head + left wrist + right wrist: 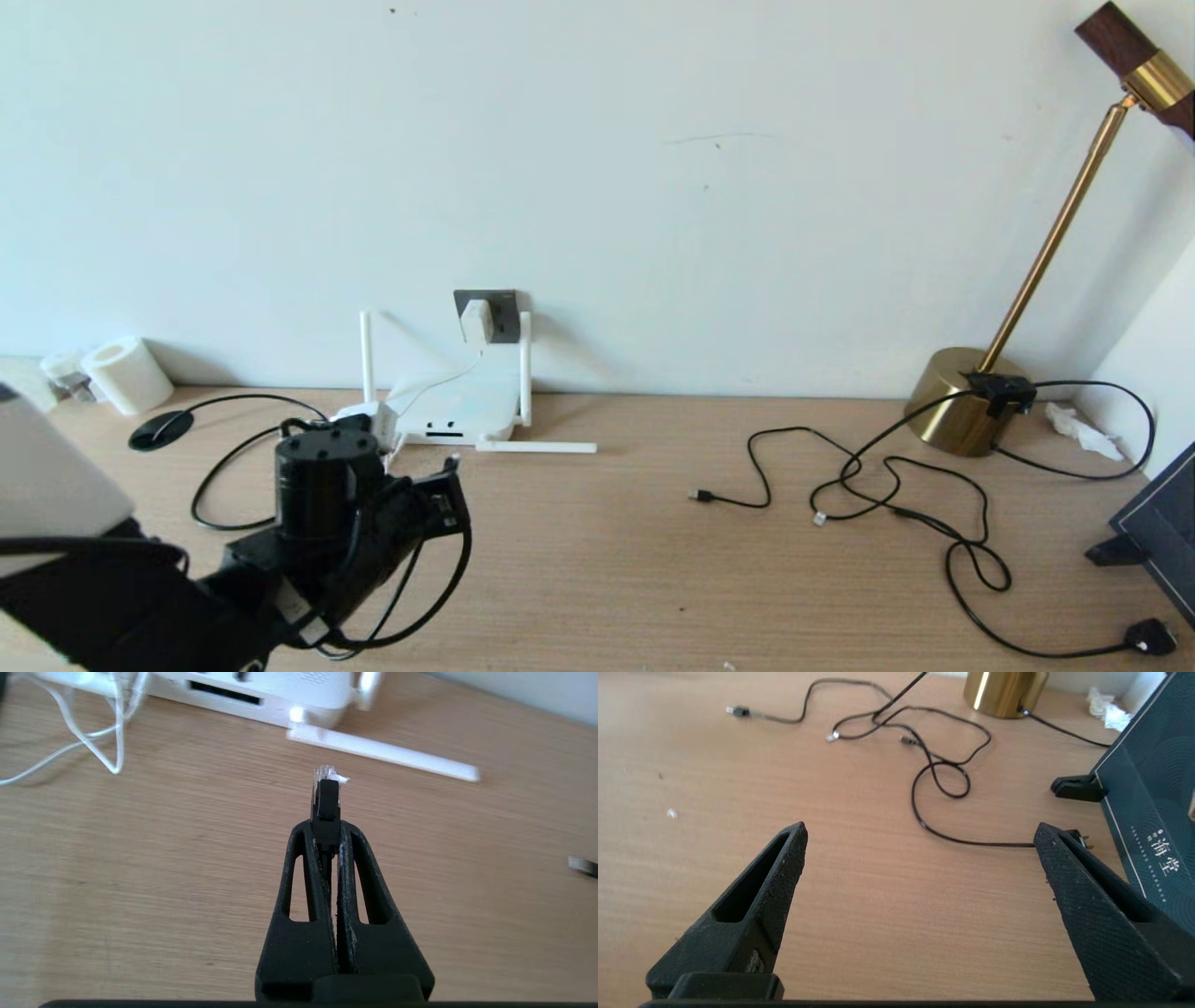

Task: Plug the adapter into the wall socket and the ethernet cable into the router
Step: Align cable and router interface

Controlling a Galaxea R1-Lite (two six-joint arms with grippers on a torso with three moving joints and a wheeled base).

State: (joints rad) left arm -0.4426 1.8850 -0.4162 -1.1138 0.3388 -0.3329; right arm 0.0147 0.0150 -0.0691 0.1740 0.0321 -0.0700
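Routers: one, the white router (456,411) sits at the wall.
Router antennas: three in sight, two upright, one flat on the desk (653,523).
Wall sockets: one wall socket (504,313).
Adapters: one adapter (476,320), seated in that socket.
Ethernet cables: one ethernet cable (325,794), clear tip showing.
Lamps: one brass lamp (971,397).
Paper rolls: one paper roll (126,373).
Grippers: two, the left gripper (326,833) and the right gripper (920,835).

router (457,411) sitting on the desk (597,560) against the wall — adapter (476,320) sitting in the wall socket (504,313) just behind it; lamp (966,401) standing far right.
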